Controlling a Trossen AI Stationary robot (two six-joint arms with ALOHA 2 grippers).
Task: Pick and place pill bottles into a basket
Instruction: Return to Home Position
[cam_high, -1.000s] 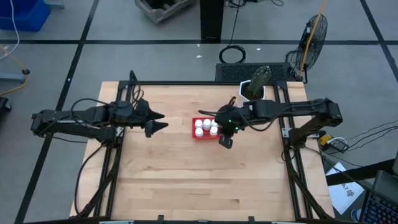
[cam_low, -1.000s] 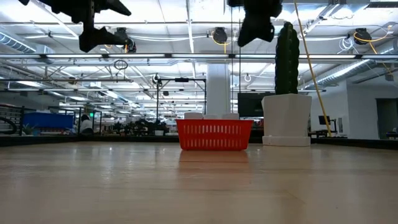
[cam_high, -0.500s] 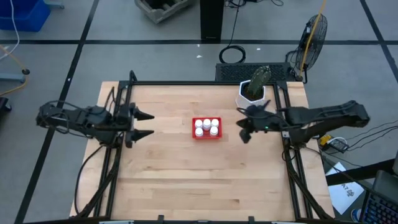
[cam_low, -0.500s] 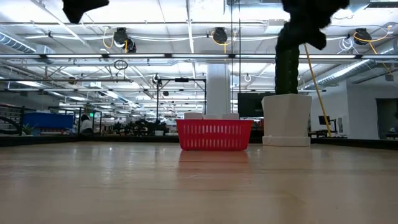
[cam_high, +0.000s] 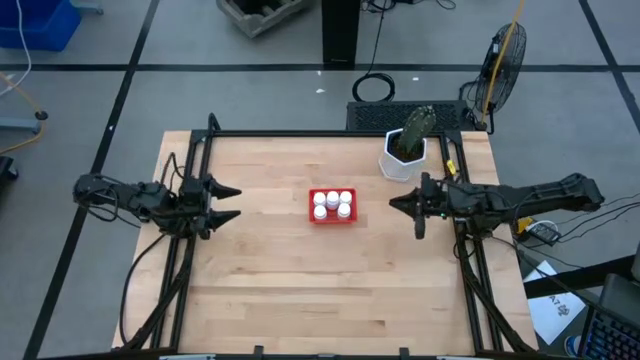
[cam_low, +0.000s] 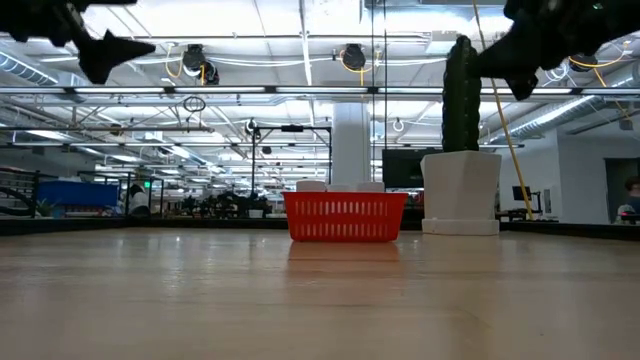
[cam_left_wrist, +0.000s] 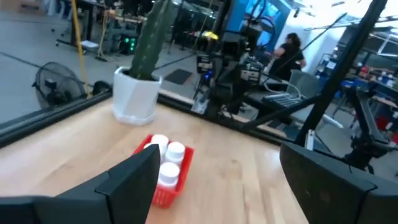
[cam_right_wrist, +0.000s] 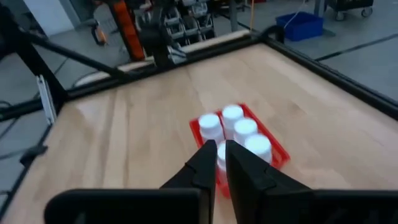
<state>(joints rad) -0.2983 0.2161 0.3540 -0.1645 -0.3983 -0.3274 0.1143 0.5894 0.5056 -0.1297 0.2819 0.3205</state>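
Counter (cam_low: 320, 300) wood fills the foreground of the low view. Past it, about mid-counter, stands the basket (cam_low: 345, 218). The pill bottles (cam_right_wrist: 244, 129) stand upright inside it, their white caps showing above the rim. I see no bottle loose on the wood, so the filling looks finished. Farther back and to the right stands the planter (cam_low: 460, 190) with its cactus (cam_low: 461, 95), apart from the basket.

The basket sits between the two hands, its longer side running roughly along the line from one to the other. The right hand (cam_high: 393, 204) hangs above the counter near the basket and is the closer of the two; its fingers are pressed together on nothing. The left hand (cam_high: 232, 202), fingers spread and empty, is well apart on the other side. Both point toward the basket, so a pull-back to rest should run straight away from it. The planter stands close beside the right arm's line.
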